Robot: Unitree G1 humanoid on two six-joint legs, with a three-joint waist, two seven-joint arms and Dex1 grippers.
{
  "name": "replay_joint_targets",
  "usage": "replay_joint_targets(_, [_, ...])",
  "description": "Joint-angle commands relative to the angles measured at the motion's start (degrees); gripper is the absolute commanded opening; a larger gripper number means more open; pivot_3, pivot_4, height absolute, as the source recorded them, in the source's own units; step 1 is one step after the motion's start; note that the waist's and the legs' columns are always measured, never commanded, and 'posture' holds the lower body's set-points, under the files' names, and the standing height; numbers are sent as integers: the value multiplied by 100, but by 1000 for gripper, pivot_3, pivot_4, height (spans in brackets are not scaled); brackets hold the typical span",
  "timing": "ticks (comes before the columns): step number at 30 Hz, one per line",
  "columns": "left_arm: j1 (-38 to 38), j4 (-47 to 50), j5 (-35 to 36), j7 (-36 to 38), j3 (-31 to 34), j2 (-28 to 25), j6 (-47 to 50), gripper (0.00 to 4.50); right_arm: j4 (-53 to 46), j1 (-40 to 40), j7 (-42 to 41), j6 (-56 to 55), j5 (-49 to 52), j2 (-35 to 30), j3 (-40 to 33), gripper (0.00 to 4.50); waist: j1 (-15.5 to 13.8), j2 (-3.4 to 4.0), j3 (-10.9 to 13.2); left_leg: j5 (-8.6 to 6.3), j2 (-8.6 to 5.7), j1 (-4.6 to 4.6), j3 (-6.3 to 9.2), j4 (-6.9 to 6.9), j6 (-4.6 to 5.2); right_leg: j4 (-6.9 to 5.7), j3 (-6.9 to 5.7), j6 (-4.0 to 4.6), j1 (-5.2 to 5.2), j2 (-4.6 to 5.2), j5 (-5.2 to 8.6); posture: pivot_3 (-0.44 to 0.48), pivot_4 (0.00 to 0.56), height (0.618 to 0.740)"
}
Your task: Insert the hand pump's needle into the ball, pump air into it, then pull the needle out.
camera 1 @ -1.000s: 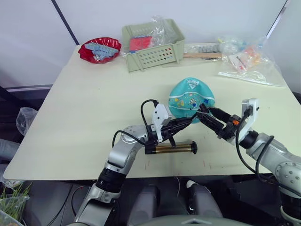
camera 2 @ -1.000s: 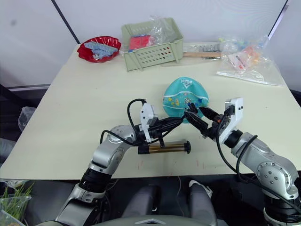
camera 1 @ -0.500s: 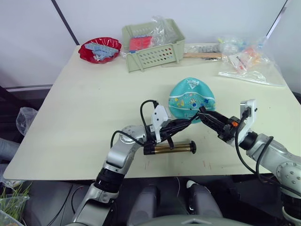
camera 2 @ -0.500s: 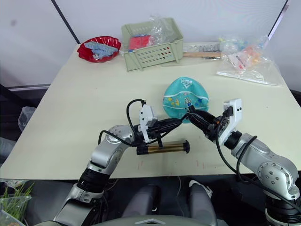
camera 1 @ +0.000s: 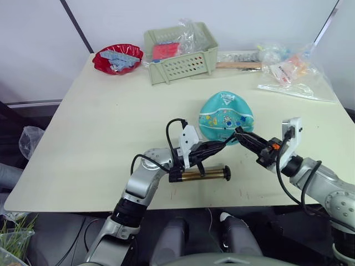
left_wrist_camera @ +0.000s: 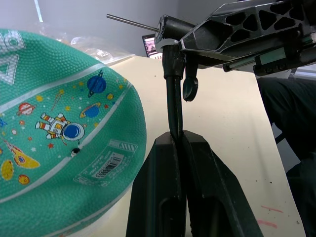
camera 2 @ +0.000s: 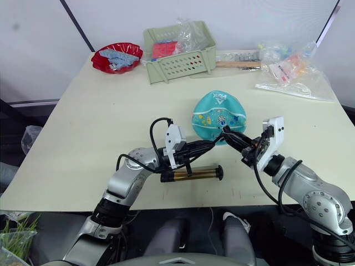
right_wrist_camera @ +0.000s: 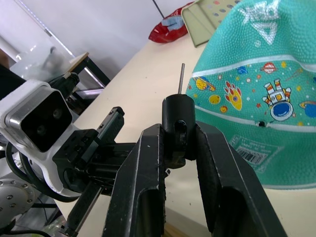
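Now right gripper (right_wrist_camera: 178, 143) clamped on the needle (right_wrist_camera: 181, 78) fitting, pin pointing clear of the ball (camera 1: 226, 117) just beyond its fingertips, left gripper (left_wrist_camera: 178, 143) pinched narrow on the black hose (left_wrist_camera: 174, 106) right beside it, hand pump (camera 1: 201, 175) lying on the table (camera 1: 100, 116) under the left gripper.

Not much to read here tbh. The ball (right_wrist_camera: 256, 103) has a white triangle logo near its top and a little white barcode sticker (left_wrist_camera: 106, 165) lower down, but the print on both is too small to make out.
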State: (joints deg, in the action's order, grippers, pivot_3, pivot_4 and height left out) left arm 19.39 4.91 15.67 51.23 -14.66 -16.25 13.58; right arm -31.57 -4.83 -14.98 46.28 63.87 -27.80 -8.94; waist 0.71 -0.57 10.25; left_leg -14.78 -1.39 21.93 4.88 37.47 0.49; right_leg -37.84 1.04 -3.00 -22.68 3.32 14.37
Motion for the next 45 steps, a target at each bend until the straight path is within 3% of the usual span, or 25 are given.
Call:
replay_joint_targets(1, [15,87,83,187,25,-79,-191,703,-351,79,-335,-253,-420,-173,111,350,0,0,0,0,0,0,0,0,0,0,0,0,0,0,0,0,150,740])
replay_joint_targets(2, [30,78,136,240,71,-103,-178,1031,-388,153,-502,-347,-578,-249,129,350,0,0,0,0,0,0,0,0,0,0,0,0,0,0,0,0,150,740])
replay_joint_targets(8, [184,-62,262,321,301,-153,-164,4141,-361,418,-1020,-711,-897,-387,-47,350,-1,0,0,0,0,1,0,0,0,1,-2,0,0,0,0,0,150,740])
replay_joint_targets(9, [280,-111,323,314,384,-153,-138,4487,-329,501,-1225,-797,-955,-494,-157,350,-2,0,0,0,-1,1,0,0,0,1,-2,0,0,0,0,0,150,740])
replay_joint_targets(13, [705,-276,477,213,628,-110,-12,4487,-132,796,-2033,-1446,-1562,-888,-392,350,-17,-5,2,0,-3,5,2,3,0,3,-9,-1,0,0,0,0,150,740])
replay_joint_targets(21, [1311,-585,478,-136,861,7,189,4487,178,1204,-2947,-2287,-2099,-1079,-849,350,-7,-8,4,0,-4,4,1,2,0,6,-5,-1,0,-6,0,0,150,740])
replay_joint_targets(28, [2195,-1415,226,-562,978,30,327,4487,523,1564,-3809,-3146,-2424,-1219,-1394,350,-21,-14,8,0,-8,3,-3,7,-1,4,-4,-2,2,-7,-1,0,150,740])
replay_joint_targets(35, [2751,-2250,-62,-709,935,113,303,4487,743,1656,-3968,-3756,-2795,-1149,-1568,350,-7,-15,9,1,-7,3,-1,7,-1,2,-3,-1,0,-10,-1,0,150,740])
replay_joint_targets(45, [3798,-4252,-659,-660,775,292,-1,4487,712,1820,-3949,-3912,-2729,-975,-1642,350,0,-17,10,1,-12,5,-9,8,-2,3,-6,-2,1,-8,-1,0,150,740])
